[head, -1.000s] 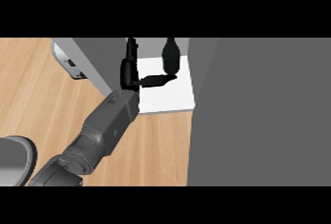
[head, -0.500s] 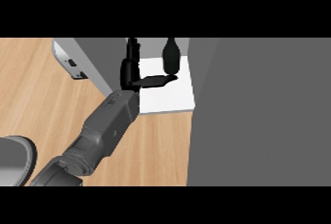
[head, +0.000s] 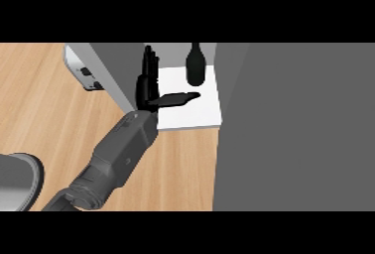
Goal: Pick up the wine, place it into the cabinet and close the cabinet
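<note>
**Dark wine bottle standing in cabinet, one hand beside it**

Slim dark wine bottle w/ narrow neck, near-black all over, no label readable. Standing upright on white cabinet shelf floor, upper centre of frame, toward shelf's back right. Free of any grip, apart from the hand.

Black left hand just left of bottle, over shelf's left edge. Fingers straight and pressed together, pointing to frame top; thumb stuck out sideways to the right, below the bottle, not touching it. Nothing held. Grey left forearm running diagonally from lower left up to centre.

Right hand nowhere in frame.

Surroundings: large grey cabinet panel filling right half of frame, right beside shelf & bottle. Second grey cabinet wall slanting along shelf's left side, hand's back close against it. Small silver-grey appliance w/ dark buttons upper left, partly hidden by that wall. Light wooden counter top across left and lower centre. Rounded grey metal object cut off at lower left edge, kind unclear.
</note>
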Robot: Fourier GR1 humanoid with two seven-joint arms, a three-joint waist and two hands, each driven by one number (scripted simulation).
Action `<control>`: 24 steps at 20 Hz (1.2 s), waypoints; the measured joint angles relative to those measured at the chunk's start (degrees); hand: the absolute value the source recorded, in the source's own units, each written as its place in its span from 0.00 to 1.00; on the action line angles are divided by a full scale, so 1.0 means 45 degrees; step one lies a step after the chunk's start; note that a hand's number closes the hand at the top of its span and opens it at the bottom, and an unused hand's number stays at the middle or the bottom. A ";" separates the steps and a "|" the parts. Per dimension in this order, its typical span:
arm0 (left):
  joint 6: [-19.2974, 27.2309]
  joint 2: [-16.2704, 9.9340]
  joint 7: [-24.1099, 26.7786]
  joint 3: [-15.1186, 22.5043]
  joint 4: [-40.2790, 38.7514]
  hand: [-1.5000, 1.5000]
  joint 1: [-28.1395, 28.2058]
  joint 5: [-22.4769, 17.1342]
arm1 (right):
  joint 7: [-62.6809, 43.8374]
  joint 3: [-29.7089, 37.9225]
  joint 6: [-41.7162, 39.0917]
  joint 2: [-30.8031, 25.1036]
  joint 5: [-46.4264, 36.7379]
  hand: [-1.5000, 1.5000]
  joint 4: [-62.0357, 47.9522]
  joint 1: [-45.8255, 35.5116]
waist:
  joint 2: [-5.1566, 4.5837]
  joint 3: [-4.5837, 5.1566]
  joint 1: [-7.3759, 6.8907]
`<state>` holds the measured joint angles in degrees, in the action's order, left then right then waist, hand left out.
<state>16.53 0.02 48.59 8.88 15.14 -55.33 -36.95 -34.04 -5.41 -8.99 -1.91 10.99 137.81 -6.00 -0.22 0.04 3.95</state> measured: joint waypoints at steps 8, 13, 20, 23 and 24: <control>0.2307 -0.0005 -0.0449 0.3830 0.4000 0.00 0.2703 -0.2108 | 0.0018 0.0400 0.0062 -0.0211 -0.0036 0.00 0.0055 0.0095 | 0.0069 -0.0003 -0.0306; 0.4058 -0.0009 -0.0823 0.5512 0.6788 0.00 0.4233 -0.2091 | -0.0255 0.0870 0.0158 -0.0462 -0.0012 0.00 0.0135 0.0028 | 0.0110 -0.0009 -0.0665; 0.5865 -0.0055 -0.1342 0.7203 1.0394 0.00 0.6229 -0.1316 | -0.0350 0.1041 0.0196 -0.0590 -0.0012 0.00 0.0218 0.0066 | 0.0117 -0.0012 -0.0838; 0.6344 -0.0278 -0.1679 0.7612 1.1934 0.00 0.7158 -0.0813 | -0.0155 0.1166 0.0099 -0.0588 -0.0003 0.00 0.0210 0.0265 | 0.0113 -0.0015 -0.0881; 0.6363 -0.0537 -0.1827 0.7588 1.2446 0.00 0.7405 -0.0735 | -0.0177 0.1185 0.0101 -0.0608 -0.0001 0.00 0.0196 0.0199 | 0.0108 -0.0017 -0.0889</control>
<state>45.16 -2.40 40.37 43.02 71.15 -22.01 -40.26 -34.84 -0.08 -8.54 -4.65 10.98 138.69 -5.11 0.27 -0.04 -0.05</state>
